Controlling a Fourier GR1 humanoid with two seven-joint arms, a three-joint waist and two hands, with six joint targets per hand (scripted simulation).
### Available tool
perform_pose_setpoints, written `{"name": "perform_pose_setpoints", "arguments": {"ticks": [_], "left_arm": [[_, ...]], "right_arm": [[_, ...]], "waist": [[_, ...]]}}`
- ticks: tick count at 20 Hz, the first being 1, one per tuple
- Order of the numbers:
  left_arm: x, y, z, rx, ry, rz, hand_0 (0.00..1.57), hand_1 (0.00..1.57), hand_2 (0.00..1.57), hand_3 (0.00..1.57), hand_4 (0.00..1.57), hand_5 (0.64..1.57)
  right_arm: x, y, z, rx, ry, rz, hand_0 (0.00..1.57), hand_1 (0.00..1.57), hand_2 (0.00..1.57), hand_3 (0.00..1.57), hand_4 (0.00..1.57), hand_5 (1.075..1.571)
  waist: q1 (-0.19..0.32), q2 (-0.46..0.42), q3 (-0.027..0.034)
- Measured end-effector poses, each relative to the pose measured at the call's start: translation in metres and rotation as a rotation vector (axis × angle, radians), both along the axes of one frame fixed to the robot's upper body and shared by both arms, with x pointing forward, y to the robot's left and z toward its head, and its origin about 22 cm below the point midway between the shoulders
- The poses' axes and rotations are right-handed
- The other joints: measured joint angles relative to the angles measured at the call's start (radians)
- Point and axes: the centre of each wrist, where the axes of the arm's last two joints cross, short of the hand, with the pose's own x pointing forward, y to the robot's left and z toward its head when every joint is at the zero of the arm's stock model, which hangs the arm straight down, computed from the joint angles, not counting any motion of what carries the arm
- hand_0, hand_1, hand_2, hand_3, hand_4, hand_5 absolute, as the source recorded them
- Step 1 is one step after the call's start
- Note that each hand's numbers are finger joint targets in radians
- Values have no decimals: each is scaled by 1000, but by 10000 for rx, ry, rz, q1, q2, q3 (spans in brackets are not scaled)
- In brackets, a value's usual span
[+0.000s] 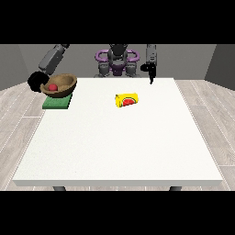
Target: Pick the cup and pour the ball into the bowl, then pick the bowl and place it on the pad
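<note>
A brown wooden bowl (59,85) holds a red ball (53,86) and sits tilted just over the green pad (57,102) at the table's far left edge. The hand at the view's left (35,82) is at the bowl's left rim and seems to hold it; its fingers are hidden. A yellow cup (127,100) with a red picture on it lies on its side near the table's middle back. The hand at the view's right (149,72) hangs above the table's back edge with fingers pointing down, holding nothing.
The white table (119,147) stretches wide towards the camera. The robot's torso (117,62) stands behind the back edge. The pad lies close to the table's left edge.
</note>
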Motion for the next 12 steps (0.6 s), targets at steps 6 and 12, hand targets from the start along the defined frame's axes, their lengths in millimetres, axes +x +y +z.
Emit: {"name": "perform_pose_setpoints", "arguments": {"ticks": [6, 12], "left_arm": [[-1, -1, 9, 53, -386, -53, 0, 0, 0, 0, 1170, 1369], [-7, -10, -17, 66, 18, -20, 0, 0, 0, 0, 1199, 1361]], "right_arm": [[-18, -31, 14, -1273, 112, -985, 1369, 1369, 1571, 843, 0, 1571], [-3, -24, 28, -2359, 352, -1203, 1145, 1145, 1074, 1108, 0, 1568]], "waist": [[74, 450, 1], [-28, 127, -9]]}}
